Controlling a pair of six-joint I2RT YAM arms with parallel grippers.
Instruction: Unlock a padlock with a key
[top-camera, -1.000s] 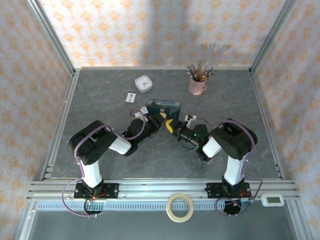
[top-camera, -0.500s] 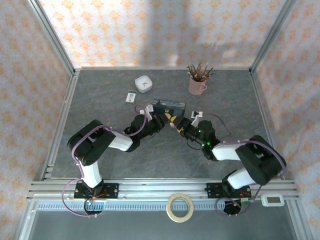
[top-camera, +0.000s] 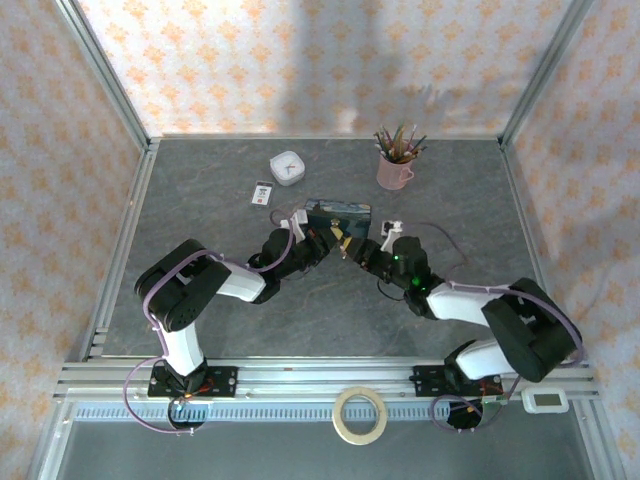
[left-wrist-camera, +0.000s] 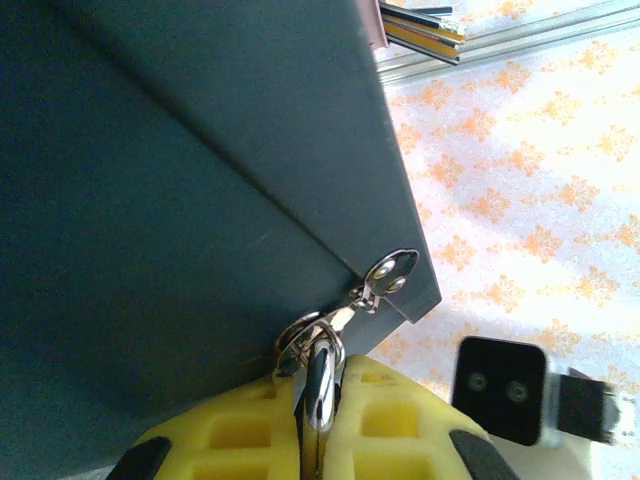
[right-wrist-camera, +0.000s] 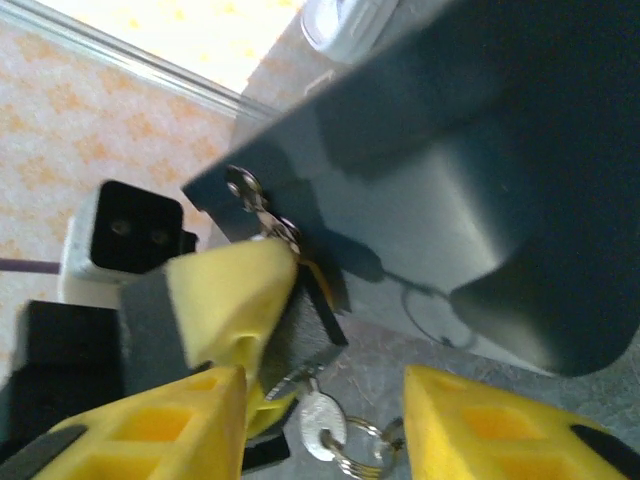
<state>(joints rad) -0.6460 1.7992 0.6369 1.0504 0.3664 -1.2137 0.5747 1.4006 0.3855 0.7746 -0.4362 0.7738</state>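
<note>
1. Right now the left claw (left-wrist-camera: 318, 400) is pinching tight on the padlock (left-wrist-camera: 320, 370). The padlock is hanging by its thin loop from the little metal hasp (left-wrist-camera: 388, 272) at the corner of the box (left-wrist-camera: 330, 180).
2. The right claw (right-wrist-camera: 325, 390) is standing wide and is holding nothing. The key (right-wrist-camera: 320, 428) is sitting in the gap between its two yellow fingers and is touching neither one. Its ring (right-wrist-camera: 365, 448) is lying just beside it.
3. The key's thin end is pointing up toward the padlock. I cannot tell if it is sitting inside the keyhole or just lying on the worktop (top-camera: 300, 320).
4. I am guessing the next job is grabbing the key and turning it.
5. The key is tiny and flat, so the fingers could be closing on the ring instead. They could also be pushing the key away.
6. If the key is tilting while the claw is turning it, it could be jamming or slipping out of the hole.
7. Both claws are working very close together. Their yellow fingers could be bumping and knocking the padlock out of the left claw.
8. Pulling too hard could be dragging the box across the worktop.
</note>
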